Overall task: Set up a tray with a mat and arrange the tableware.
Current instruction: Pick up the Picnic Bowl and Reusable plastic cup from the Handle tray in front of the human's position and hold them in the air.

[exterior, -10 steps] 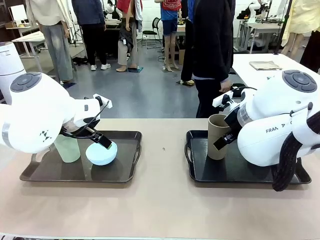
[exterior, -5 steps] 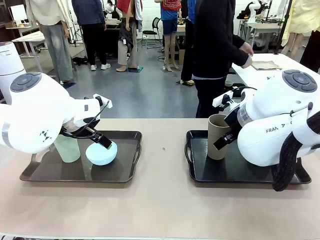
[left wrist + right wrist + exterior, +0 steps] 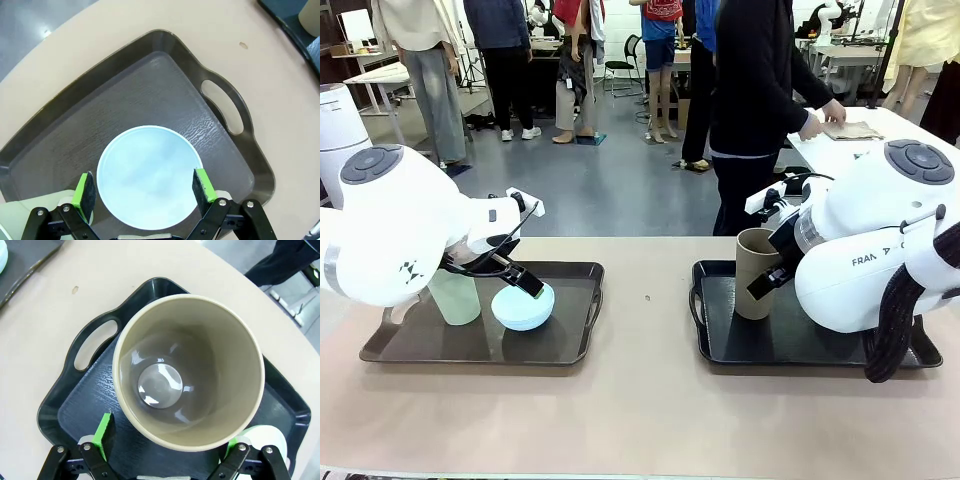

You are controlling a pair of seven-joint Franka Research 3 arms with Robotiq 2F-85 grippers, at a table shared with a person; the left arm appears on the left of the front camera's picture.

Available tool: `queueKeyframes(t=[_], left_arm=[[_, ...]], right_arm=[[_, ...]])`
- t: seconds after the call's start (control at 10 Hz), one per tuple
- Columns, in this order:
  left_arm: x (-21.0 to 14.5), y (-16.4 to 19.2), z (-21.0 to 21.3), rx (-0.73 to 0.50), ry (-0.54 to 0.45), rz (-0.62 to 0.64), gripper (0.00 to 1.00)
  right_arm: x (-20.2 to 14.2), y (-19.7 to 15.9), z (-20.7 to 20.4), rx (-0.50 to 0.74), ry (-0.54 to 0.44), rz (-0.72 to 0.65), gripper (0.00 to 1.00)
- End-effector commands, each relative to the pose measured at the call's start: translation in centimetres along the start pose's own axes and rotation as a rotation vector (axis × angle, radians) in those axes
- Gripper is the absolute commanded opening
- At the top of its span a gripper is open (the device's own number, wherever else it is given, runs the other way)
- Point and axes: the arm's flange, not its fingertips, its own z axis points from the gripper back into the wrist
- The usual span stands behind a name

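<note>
Now: jaws wide on both sides
Left gripper point(image 3: 142, 189) straddles light blue bowl point(image 3: 147, 172), pale green tumbler point(image 3: 455, 297) at its 9 o'clock in front view; right gripper point(image 3: 170, 438) straddles upright taupe tumbler point(image 3: 187, 370)

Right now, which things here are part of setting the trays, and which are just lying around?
Job: left tray, pale green tumbler, light blue bowl, right tray, taupe tumbler.
Lying about: tabletop speck, background chair.
</note>
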Motion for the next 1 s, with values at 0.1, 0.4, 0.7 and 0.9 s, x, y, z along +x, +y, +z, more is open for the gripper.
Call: queueKeyframes(t=[0.1,0.4,0.7,0.9], left_arm=[[-2.4,-2.8,4.9,0.018,0.045,0.064,1.00],[-13.4,-5.8,15.2,0.032,0.256,0.111,1.00],[-1.1,-3.2,12.6,0.029,0.228,0.099,1.00],[-1.1,-3.2,12.6,0.029,0.228,0.099,1.00]], right_arm=[[-5.8,1.1,9.0,0.074,0.100,-0.116,1.00],[-22.6,1.1,16.9,0.059,0.267,-0.346,1.00],[-2.7,-3.0,13.4,0.051,0.216,-0.256,1.00],[-4.8,-3.9,15.8,0.052,0.287,-0.311,1.00]])
